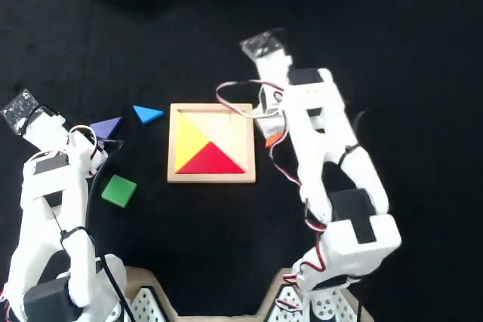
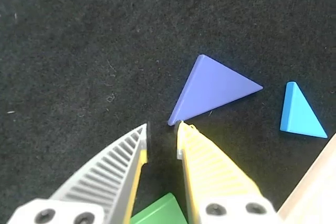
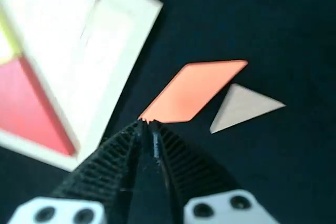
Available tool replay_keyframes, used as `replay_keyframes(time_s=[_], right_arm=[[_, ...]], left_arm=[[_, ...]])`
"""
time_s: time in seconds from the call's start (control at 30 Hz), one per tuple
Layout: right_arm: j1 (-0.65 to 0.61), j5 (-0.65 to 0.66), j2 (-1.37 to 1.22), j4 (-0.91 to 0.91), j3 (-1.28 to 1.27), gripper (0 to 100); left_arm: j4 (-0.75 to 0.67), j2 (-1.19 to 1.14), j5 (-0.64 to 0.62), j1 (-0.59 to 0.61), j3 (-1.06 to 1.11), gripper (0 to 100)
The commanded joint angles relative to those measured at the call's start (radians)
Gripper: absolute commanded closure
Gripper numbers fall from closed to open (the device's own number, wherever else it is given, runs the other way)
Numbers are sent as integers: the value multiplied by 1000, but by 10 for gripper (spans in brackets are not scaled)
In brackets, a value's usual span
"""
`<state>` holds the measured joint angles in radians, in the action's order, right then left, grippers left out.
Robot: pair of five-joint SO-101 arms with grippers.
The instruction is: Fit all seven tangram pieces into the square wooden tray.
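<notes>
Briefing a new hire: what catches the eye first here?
The wooden tray sits mid-table with a yellow triangle and a red triangle inside. The right gripper, shut, is at a corner of the orange parallelogram beside the tray. The left gripper, open, hangs by the purple triangle.

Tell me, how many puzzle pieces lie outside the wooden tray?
5. A purple triangle, blue triangle and green square lie left of the tray; an orange parallelogram and pale triangle lie on its other side. The right arm could hide more.
</notes>
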<state>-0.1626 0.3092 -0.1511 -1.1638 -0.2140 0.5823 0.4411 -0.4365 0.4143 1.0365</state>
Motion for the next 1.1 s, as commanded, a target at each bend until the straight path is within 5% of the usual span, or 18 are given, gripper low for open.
replay_keyframes(time_s=[0.0,0.33,1.07], right_arm=[[31,-146,-93,-6,122,899],[-8,-186,-401,-169,455,875],[8,-178,-469,-164,472,758]], left_arm=[[-20,31,12,-16,-5,891],[-20,31,12,-16,-7,891],[-20,31,12,-18,-8,891]])
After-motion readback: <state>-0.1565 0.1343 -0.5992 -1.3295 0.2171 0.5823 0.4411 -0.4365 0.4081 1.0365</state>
